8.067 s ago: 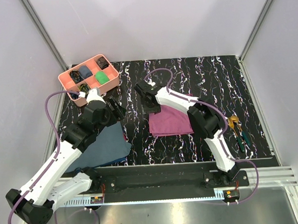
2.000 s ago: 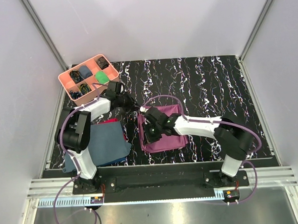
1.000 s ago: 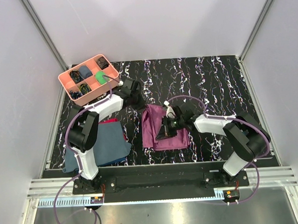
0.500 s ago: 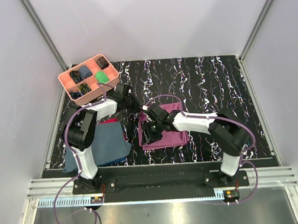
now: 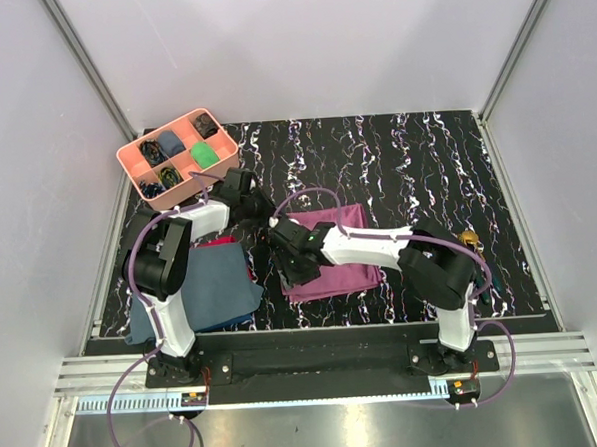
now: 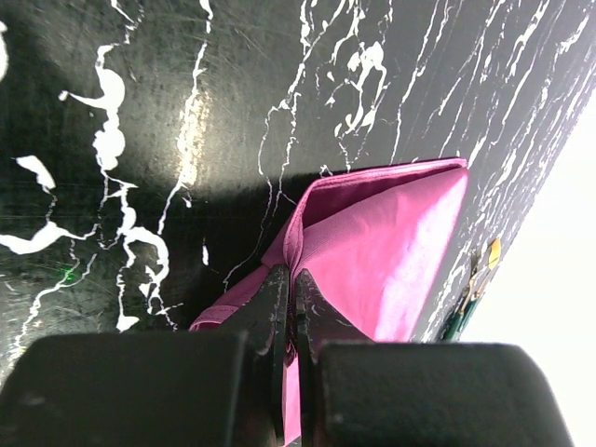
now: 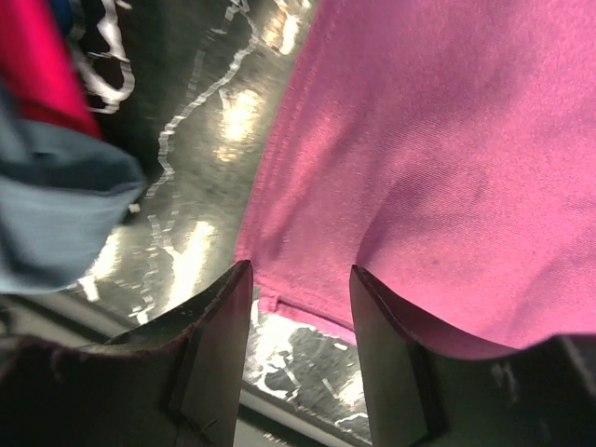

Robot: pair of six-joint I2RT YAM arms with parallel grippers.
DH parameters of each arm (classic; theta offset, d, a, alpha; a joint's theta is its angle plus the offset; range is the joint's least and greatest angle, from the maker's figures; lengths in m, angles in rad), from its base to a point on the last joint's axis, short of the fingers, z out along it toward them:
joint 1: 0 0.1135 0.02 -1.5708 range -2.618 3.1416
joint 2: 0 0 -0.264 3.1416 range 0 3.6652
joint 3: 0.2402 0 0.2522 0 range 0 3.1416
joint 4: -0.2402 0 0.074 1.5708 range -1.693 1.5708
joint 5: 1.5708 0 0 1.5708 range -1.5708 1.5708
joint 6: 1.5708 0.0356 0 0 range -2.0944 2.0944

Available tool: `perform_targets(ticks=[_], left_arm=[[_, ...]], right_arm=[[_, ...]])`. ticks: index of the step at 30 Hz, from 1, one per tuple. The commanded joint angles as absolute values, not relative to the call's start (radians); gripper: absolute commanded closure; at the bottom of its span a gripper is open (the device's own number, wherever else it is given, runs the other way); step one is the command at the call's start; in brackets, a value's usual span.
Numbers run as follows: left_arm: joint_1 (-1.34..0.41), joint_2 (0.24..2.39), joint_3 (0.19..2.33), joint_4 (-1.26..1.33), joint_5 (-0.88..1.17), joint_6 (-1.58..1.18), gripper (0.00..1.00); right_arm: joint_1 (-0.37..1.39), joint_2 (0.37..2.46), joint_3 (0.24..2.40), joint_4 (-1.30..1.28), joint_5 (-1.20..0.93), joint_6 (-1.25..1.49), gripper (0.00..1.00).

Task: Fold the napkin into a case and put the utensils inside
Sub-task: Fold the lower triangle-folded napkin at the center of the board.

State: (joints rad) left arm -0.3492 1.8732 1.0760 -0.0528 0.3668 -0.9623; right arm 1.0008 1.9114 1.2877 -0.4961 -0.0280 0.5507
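Note:
The plum-purple napkin (image 5: 332, 250) lies folded in a flat rectangle at mid-table. My left gripper (image 5: 265, 211) is at its far left corner. In the left wrist view the left gripper (image 6: 291, 282) is shut on a raised fold of the napkin (image 6: 396, 244). My right gripper (image 5: 289, 273) hangs over the near left corner. Seen from the right wrist, the right gripper (image 7: 300, 300) is open, its fingers (image 7: 212, 346) straddling the napkin (image 7: 428, 158) edge with nothing held. The utensils (image 5: 469, 239) lie at the right, mostly hidden by the right arm; they show as the utensils (image 6: 473, 291) beyond the cloth.
A pink compartment tray (image 5: 162, 132) stands at the back left with small items in it. A slate-blue cloth (image 5: 207, 288) lies left of the napkin, with a red cloth (image 5: 219, 242) peeking out at its far edge. Both cloths show at the left of the right wrist view.
My right gripper has moved from the napkin's far left corner to its near left corner. The left gripper has moved down and across and shut on the cloth.

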Motion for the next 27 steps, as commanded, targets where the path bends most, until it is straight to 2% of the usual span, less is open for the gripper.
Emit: perform_targets(ticks=[1,10,15,18,19,27], left_arm=[[-0.345,1.838,1.072,-0.003,0.411,-0.977,1.00],[-0.334,1.842,1.060,0.020,0.413,-0.979,1.00],[-0.327,1.850,1.060,0.020,0.417,-0.976,1.00],[-0.324,1.855,1.055,0.025,0.422,-0.973,1.00],[-0.324,1.855,1.054,0.025,0.420,-0.970,1.00],[-0.319,1.852,1.048,0.015,0.430,-0.950,1.00]], right_arm=[[1.037,1.957,1.342,-0.549,0.080,0.512,0.45],[1.114,2.072,1.399,-0.641,0.202,0.523,0.40],[1.152,2.140,1.388,-0.726,0.270,0.561,0.42],[1.152,2.129,1.345,-0.684,0.255,0.557,0.50],[1.154,2.123,1.341,-0.666,0.255,0.557,0.58],[1.109,2.060,1.299,-0.565,0.189,0.543,0.92]])
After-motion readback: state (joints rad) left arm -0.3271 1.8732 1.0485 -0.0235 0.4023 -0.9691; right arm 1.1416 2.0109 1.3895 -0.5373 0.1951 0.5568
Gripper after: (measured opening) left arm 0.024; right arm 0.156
